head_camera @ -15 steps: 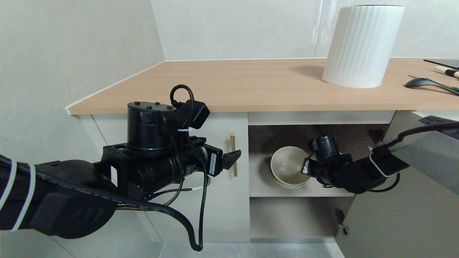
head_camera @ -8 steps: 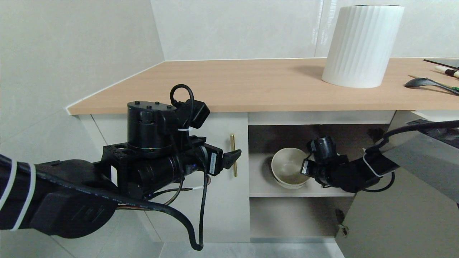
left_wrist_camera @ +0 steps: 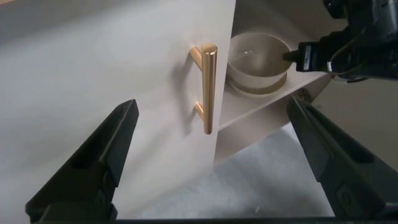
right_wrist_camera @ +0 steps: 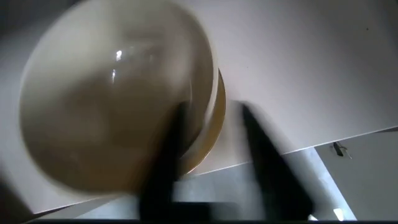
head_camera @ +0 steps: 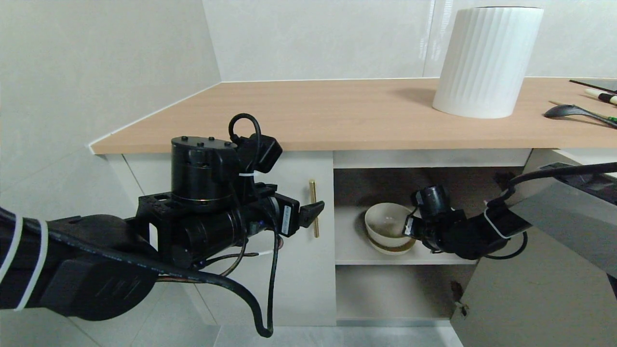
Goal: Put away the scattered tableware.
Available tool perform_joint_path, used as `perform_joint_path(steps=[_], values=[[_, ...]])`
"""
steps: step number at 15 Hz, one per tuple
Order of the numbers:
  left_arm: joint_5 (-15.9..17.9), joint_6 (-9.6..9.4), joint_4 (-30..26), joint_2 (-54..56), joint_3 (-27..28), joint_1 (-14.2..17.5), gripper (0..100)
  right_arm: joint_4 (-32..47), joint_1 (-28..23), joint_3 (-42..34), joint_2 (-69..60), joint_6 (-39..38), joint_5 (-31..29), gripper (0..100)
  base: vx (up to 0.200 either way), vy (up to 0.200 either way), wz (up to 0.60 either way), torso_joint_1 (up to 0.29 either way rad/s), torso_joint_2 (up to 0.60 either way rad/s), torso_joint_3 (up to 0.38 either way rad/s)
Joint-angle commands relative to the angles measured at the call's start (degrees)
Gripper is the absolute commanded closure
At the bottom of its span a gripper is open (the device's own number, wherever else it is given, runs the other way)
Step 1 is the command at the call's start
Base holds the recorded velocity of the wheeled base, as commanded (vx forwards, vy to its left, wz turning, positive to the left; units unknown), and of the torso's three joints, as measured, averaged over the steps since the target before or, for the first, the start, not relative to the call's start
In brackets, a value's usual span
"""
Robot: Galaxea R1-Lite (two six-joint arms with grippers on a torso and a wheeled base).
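A cream bowl [head_camera: 387, 225] rests on a brown-rimmed dish [head_camera: 394, 249] on the middle shelf [head_camera: 352, 250] of the open cabinet. My right gripper [head_camera: 409, 226] is at the bowl's right rim. In the right wrist view the bowl [right_wrist_camera: 106, 106] is close up, and the right gripper [right_wrist_camera: 214, 115] shows blurred fingers [right_wrist_camera: 264, 155] slightly apart, one on each side of the rim. My left gripper [left_wrist_camera: 211, 106] is wide open in front of the gold handle [left_wrist_camera: 208, 87] of the shut left door, holding nothing. The left wrist view also shows the bowl [left_wrist_camera: 258, 59].
On the wooden counter [head_camera: 313, 111] stand a tall white ribbed cylinder [head_camera: 484, 62], a black spoon [head_camera: 561, 111] and chopsticks [head_camera: 600, 96] at the far right. The cabinet's right door [head_camera: 530, 289] hangs open beside my right arm. The lower shelf [head_camera: 390, 294] is bare.
My right gripper has lowered the tilted bowl until it sits level on the brown-rimmed dish, and the arm has shifted slightly left. The left arm has not moved.
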State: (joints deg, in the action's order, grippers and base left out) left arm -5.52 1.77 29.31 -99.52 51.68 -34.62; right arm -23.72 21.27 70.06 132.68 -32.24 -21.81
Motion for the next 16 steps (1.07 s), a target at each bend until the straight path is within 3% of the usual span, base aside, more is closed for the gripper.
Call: perform_joint_path(steps=[1, 8, 16], values=[[-0.01, -0.01, -0.04, 0.03, 0.00, -0.01, 0, -0.01, 0.08, -0.01, 0.12, -0.01, 0.01, 0, 0.000, 0.000, 0.00, 0.000, 0.00, 0.000], [-0.10, 0.08, -0.04, 0.03, 0.00, -0.01, 0, -0.01, 2.46, -3.61, -4.71, -0.10, -0.08, 0, 0.000, 0.000, 0.00, 0.000, 0.00, 0.000], [-0.19, 0.08, -0.21, 0.73, -1.14, -0.18, 0, 2.54, 12.74, -20.93, -25.72, 2.80, 1.51, 0, 0.000, 0.000, 0.00, 0.000, 0.00, 0.000]])
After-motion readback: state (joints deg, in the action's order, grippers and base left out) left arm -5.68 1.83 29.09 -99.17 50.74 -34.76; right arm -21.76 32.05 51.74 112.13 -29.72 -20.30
